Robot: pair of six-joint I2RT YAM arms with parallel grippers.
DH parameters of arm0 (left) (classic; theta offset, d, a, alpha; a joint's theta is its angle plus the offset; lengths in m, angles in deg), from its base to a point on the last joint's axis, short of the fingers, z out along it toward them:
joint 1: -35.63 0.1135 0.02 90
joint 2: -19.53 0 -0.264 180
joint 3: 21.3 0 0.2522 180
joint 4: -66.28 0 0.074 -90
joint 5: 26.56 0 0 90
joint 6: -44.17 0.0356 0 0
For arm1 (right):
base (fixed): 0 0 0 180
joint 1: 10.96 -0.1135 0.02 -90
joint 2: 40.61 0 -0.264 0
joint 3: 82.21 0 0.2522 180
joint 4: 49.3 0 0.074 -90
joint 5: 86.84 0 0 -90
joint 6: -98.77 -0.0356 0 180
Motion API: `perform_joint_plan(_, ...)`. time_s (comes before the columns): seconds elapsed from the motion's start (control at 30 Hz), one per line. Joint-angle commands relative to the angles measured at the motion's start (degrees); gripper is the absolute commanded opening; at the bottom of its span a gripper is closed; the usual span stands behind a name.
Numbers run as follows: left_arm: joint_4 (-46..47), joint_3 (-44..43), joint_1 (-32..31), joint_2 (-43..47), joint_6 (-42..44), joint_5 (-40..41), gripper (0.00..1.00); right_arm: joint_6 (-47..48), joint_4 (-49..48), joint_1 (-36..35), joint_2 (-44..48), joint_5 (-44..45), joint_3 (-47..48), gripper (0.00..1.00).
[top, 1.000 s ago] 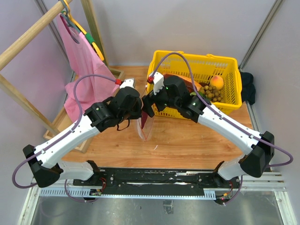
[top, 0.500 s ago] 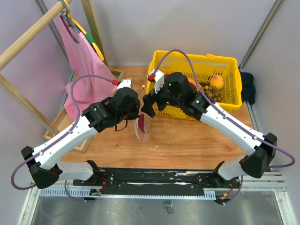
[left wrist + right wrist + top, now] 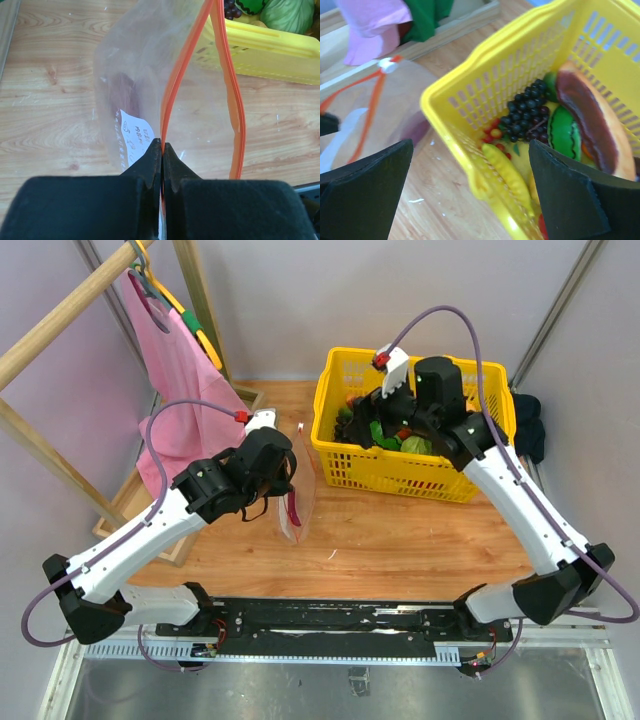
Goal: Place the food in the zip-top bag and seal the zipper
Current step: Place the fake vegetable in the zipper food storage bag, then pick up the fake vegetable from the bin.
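A wooden worktop (image 3: 400, 540) carries a yellow mesh basket (image 3: 420, 475) at the back right. A pink cloth (image 3: 175, 370) hangs from a wooden rack at the left.

The clear bag (image 3: 292, 502) hangs upright just left of the basket, with its bottom near the worktop and its mouth open. A white label shows on one side.

The left tool (image 3: 162, 150) has its fingers together, clamped on one edge of the bag's mouth. The right tool (image 3: 470, 187) has its fingers wide apart and hovers over the left end of the basket.

The orange-red zipper (image 3: 172, 85) parts into two strips that spread away from the left tool.

One dark reddish piece of food (image 3: 122, 92) lies inside the bag. In the basket lie a brown roll (image 3: 590, 125) and dark grapes (image 3: 527, 107).
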Motion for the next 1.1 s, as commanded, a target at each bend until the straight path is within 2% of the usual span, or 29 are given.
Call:
perform_joint_plan(0.0,-0.19,-0.51,0.39,1.06,-0.06,1.80,0.00,2.22,5.08,5.62,-3.93,0.51,3.01,1.00)
perform_joint_plan(0.3,0.06,-0.16,0.47,1.09,0.32,1.53,0.00,6.88,14.54,11.45,-16.62,2.54,11.61,0.99)
perform_joint_plan(0.73,0.65,-0.12,0.56,0.56,1.19,1.40,0.00,9.31,24.57,12.71,-37.29,9.67,18.87,0.79)
perform_joint_plan(0.93,0.73,-0.46,0.65,0.20,1.48,1.38,0.01,10.84,27.42,12.71,-42.47,12.33,18.98,0.68)
perform_joint_plan(1.07,0.81,-0.55,0.71,-0.18,1.60,1.17,0.00,10.99,27.95,12.72,-44.33,15.26,18.32,0.67)
